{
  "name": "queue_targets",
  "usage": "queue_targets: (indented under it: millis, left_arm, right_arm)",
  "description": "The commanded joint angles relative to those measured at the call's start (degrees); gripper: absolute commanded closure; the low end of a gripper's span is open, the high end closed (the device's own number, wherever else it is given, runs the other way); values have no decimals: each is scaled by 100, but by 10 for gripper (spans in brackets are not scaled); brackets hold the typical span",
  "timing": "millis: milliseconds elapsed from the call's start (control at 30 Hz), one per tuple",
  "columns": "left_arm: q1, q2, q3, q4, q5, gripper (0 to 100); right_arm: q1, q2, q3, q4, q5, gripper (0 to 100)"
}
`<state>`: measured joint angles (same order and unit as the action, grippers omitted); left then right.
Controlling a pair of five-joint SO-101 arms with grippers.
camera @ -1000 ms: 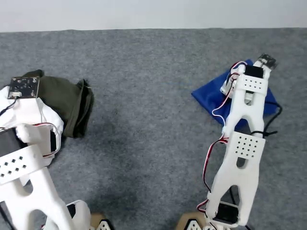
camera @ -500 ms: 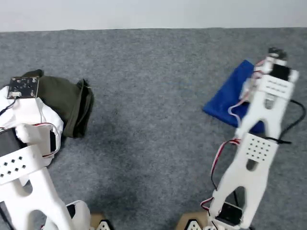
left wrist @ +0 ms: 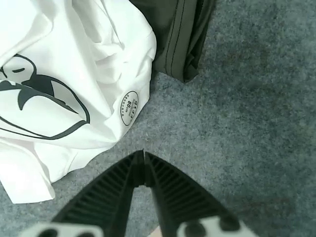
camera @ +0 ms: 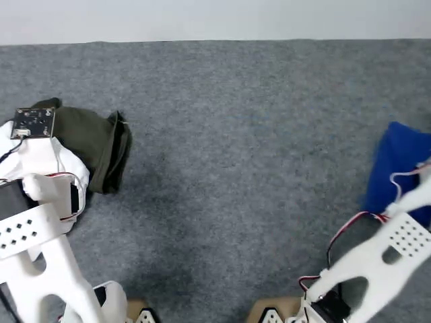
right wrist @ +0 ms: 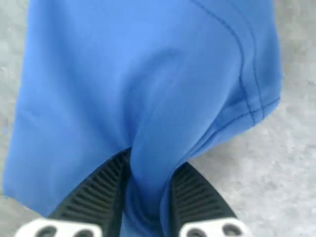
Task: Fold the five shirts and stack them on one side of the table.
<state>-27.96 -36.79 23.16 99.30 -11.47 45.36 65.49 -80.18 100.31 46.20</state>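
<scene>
A blue shirt (camera: 403, 168) lies at the table's right edge, partly under the right arm (camera: 390, 252). In the right wrist view my right gripper (right wrist: 147, 180) is shut on a bunched fold of the blue shirt (right wrist: 148, 89). At the left side lie a dark green shirt (camera: 94, 145) and a white shirt (camera: 40, 158) with a black print. My left gripper (left wrist: 143, 165) is shut with nothing in it, hovering over the grey table beside the white shirt (left wrist: 59, 84) and the dark green shirt (left wrist: 180, 34).
The grey carpet-like table top (camera: 242, 148) spreads between the two arms. A pale wall (camera: 215, 20) runs along the far edge. The left arm's body (camera: 34, 242) covers the near left corner.
The right arm has swung to the right, dragging the blue shirt with it toward the table's right edge. The left arm and its shirts have stayed put.
</scene>
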Motion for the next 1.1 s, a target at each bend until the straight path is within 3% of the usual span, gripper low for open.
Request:
queue_targets:
  millis: [0, 67, 200, 400, 500, 667, 733, 1067]
  left_arm:
    - [9, -105, -207, 114, -18, 994]
    - [9, -105, -207, 114, -26, 994]
    - [9, -105, -207, 114, -35, 994]
    - [9, -105, -215, 114, -35, 994]
    - [9, -105, -215, 105, -44, 994]
    - [9, -97, -215, 105, -44, 994]
    - [9, -97, -215, 105, -44, 994]
    - [9, -97, -215, 105, -44, 994]
  right_arm:
    - [189, -92, -387, 171, 387, 947]
    - [233, -119, -554, 224, 343, 850]
    - [242, -374, -1169, 224, -888, 701]
    - [145, -857, -1424, 259, -1187, 689]
    - [154, -945, -1134, 277, -1196, 738]
    - [66, -971, -202, 286, -1204, 998]
    - [57, -989, 220, 295, -1204, 966]
    - [-585, -2352, 3297, 242, -1213, 990]
